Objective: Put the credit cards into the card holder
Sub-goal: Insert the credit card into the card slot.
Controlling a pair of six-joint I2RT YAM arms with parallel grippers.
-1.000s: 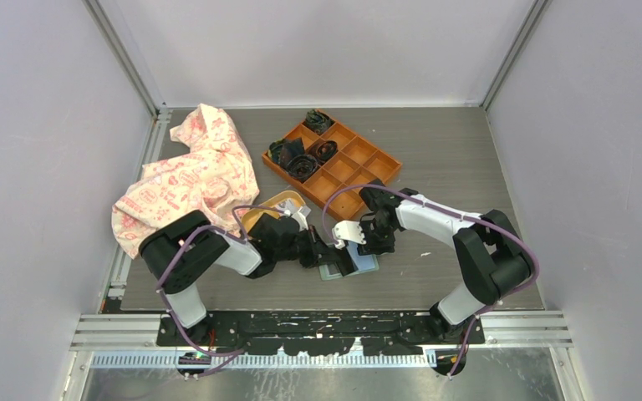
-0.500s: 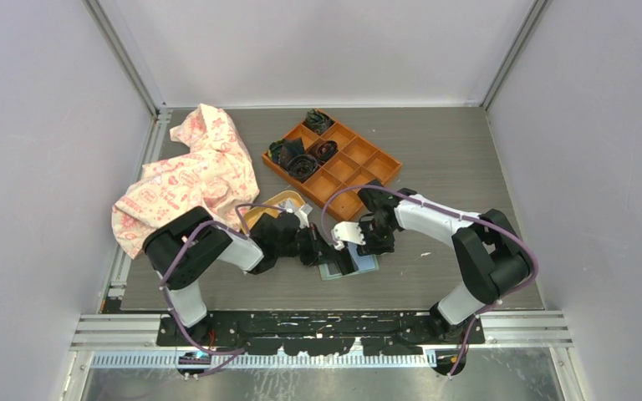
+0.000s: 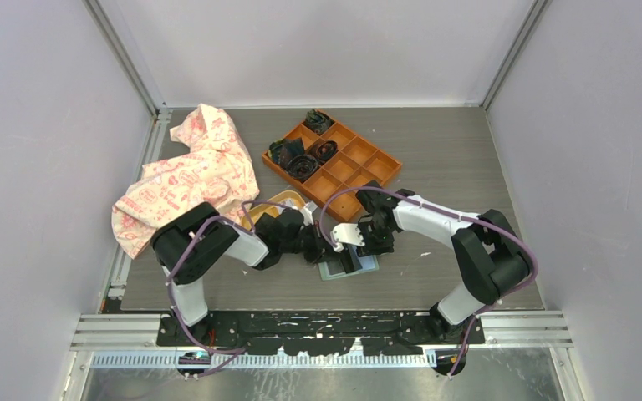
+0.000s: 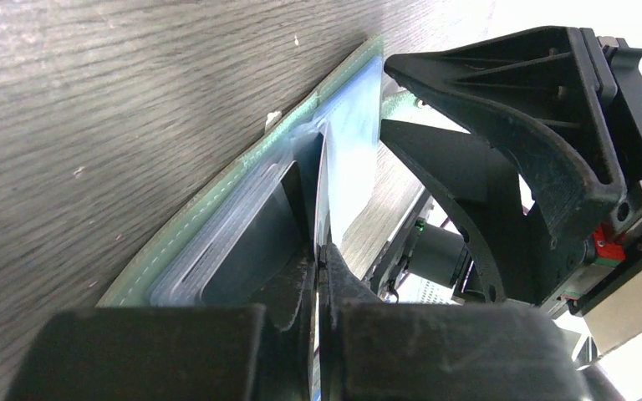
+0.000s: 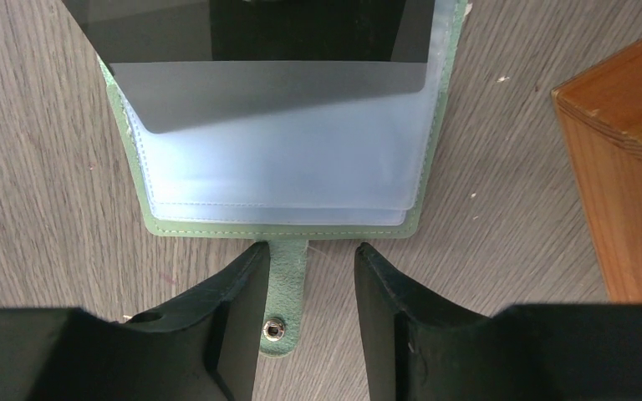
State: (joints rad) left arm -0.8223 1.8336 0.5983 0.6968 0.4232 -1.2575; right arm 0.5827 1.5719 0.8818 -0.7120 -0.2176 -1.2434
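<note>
The sage-green card holder [image 5: 146,213] lies open on the table, clear sleeves up, and shows small under both grippers in the top view [image 3: 334,272]. My left gripper [image 4: 322,251] is shut on a thin credit card seen edge-on [image 4: 321,188], its front end inside the holder's sleeves. From the right wrist this card is black [image 5: 259,33] and slants in under the top sleeve. My right gripper [image 5: 305,251] is open at the holder's near edge. Its fingers straddle the closing tab [image 5: 288,284], and the left finger touches the tab's side. In the top view the left gripper [image 3: 324,251] and right gripper [image 3: 358,249] face each other over the holder.
An orange compartment tray [image 3: 389,171] with dark rolled items stands behind the grippers; its corner shows close on the right [image 5: 627,167]. A yellow dish [image 3: 280,200] lies by the left arm. A patterned cloth [image 3: 188,175] is heaped at the back left.
The left arm's elbow has swung a little to the right, toward the holder. The right gripper has barely moved and stays open at the same width.
</note>
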